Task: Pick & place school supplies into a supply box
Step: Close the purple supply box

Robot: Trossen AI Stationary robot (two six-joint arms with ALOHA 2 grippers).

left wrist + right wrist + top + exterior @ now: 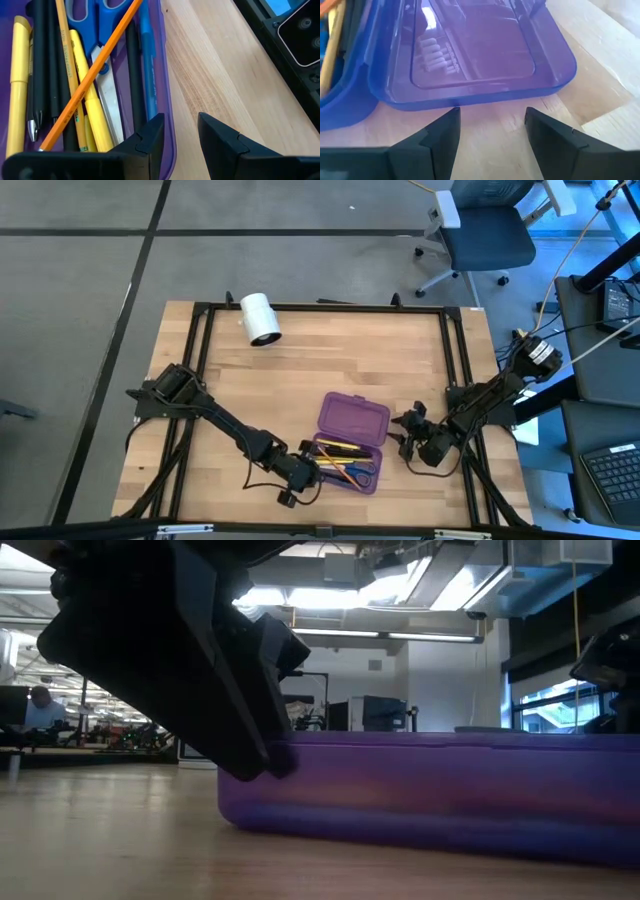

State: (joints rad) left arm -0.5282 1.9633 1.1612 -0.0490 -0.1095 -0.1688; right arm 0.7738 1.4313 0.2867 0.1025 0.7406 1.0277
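Note:
The purple supply box point(352, 442) lies open on the table, its empty lid half point(480, 55) toward the far side. Its tray half point(167, 100) holds the school supplies: yellow pens point(20, 75), black pens point(45, 60), an orange pencil point(95, 75), blue-handled scissors point(102, 30) and a blue pen point(146, 75). My left gripper point(180, 122) is open at the tray's left end point(308, 470). One finger is over the inside and one over the wood outside. My right gripper point(492, 115) is open, low over the wood just right of the lid half point(408, 435). My left gripper's fingers stand on either side of the tray's end wall point(170, 130), coming slanting down from the table's left. In the low view a dark finger point(255, 745) sits right against the box's end point(290, 755). Whether it touches the wall, I cannot tell.
A white cylinder roll point(260, 318) lies near the far left of the table. Black frame rails point(455, 360) run along the table's sides and far edge. Bare wood lies between the roll and the box. An office chair point(485, 230) stands beyond the far edge.

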